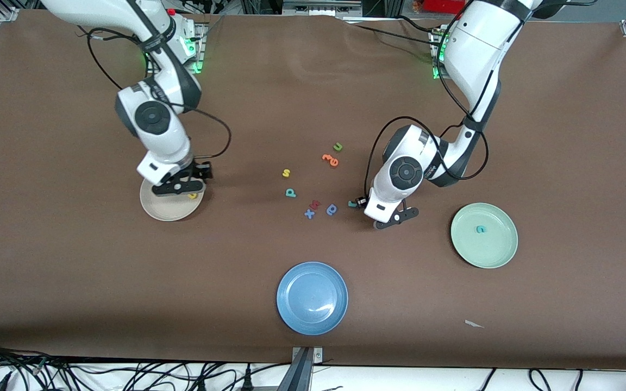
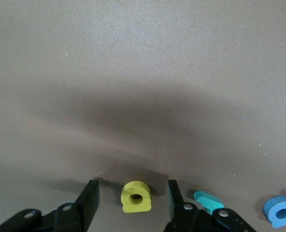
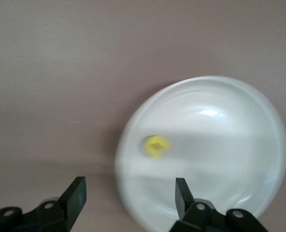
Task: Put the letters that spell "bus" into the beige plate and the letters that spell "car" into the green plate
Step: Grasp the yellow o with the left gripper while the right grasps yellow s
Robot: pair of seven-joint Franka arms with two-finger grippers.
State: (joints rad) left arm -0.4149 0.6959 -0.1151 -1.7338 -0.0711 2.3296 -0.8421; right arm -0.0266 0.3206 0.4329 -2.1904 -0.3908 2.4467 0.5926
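The green plate (image 1: 500,255) holds a teal letter (image 1: 480,229), the beige plate (image 1: 152,208) a yellow one (image 3: 156,146) beneath the right gripper (image 1: 182,187) (jaws wide, empty), leaving ten, while the left gripper (image 2: 131,200) straddles the yellow "a" (image 2: 136,196) on the bench (image 1: 74,282), jaws apart, untouching.

Blue plate (image 1: 312,298) nearest front camera; orange letters (image 1: 331,159), green "u" (image 1: 338,146) mid-table.

Three plates: beige plate (image 1: 156,209), green plate (image 1: 495,247), blue plate (image 1: 312,297). Twelve foam letters (one seen only from the left wrist): three yellow letters (image 1: 286,173), three teal letters (image 1: 290,193), two orange letters (image 1: 327,157), two blue letters (image 1: 332,209), one green letter (image 1: 338,146), one dark red letter (image 1: 314,205).
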